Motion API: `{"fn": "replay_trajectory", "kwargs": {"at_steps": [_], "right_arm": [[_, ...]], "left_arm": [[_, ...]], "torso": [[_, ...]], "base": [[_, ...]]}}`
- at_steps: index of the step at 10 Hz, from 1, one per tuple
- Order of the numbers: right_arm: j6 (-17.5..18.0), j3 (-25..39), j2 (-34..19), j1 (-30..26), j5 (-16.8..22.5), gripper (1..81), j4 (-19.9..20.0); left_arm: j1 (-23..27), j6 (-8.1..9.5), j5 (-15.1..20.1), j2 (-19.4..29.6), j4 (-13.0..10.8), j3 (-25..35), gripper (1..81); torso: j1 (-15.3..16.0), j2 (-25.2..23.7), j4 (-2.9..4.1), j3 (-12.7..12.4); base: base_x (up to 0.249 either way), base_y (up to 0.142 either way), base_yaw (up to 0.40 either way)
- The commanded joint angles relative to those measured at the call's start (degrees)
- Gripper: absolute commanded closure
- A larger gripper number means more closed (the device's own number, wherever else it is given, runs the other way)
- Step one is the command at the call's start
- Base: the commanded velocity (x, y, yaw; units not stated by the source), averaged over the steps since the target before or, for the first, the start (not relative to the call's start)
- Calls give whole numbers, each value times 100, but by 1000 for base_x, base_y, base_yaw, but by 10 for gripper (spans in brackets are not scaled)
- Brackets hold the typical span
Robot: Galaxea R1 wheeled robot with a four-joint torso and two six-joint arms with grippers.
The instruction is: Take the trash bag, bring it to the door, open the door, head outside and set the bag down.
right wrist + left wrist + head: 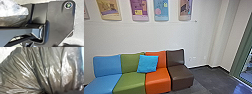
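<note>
You have open dark floor [211,77] on the right of the head view, running from the side of the brown seat [180,75] to the green frame [241,50] with glass [247,72] at the far right. A dark baseboard [199,67] marks where that floor meets the white wall [159,35]; beyond the seats the wall steps out at a pale pillar [220,37], so mind that corner.

In your way ahead and to the left, a row of joined seats stands along the wall: blue [105,83], green [130,82], orange [157,81], then brown. The brown one's near corner is the edge closest to the open floor. A bright blue cushion [147,63] leans against the green and orange backrests. Above, posters [161,8] hang in a line, and small wall fittings [190,58] sit low to the right of the brown backrest.

The trash bag [43,69] is right at your left wrist camera, its shiny folds drawn tight toward one gathered spot. The right wrist view also catches it, beside the robot's own dark plate. You cannot tell whether the left hand is apart, together or clamped on the bag, and the same goes for the right hand.
</note>
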State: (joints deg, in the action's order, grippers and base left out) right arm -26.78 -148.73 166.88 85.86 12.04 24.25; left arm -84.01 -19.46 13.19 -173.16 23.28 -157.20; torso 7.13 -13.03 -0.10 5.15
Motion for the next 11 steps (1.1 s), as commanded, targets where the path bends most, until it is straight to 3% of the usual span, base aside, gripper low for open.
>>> {"fn": "replay_trajectory", "kwargs": {"at_steps": [1, 9, 11], "right_arm": [[-20, -182, 58, -284, 448, 10, 10], [-20, -296, 164, -257, 439, 10, -25], [-20, -375, 191, -231, 439, 10, -17]], "left_arm": [[319, -32, 474, 0, -17, 22, 811], [310, -41, 465, -9, -34, 22, 811], [310, -32, 456, -35, -158, 22, 811]], "torso": [[0, 0, 0, 0], [0, 0, 0, 0], [0, 0, 0, 0]], "base": [[0, 0, -291], [0, 0, -297], [0, 0, -304]]}}
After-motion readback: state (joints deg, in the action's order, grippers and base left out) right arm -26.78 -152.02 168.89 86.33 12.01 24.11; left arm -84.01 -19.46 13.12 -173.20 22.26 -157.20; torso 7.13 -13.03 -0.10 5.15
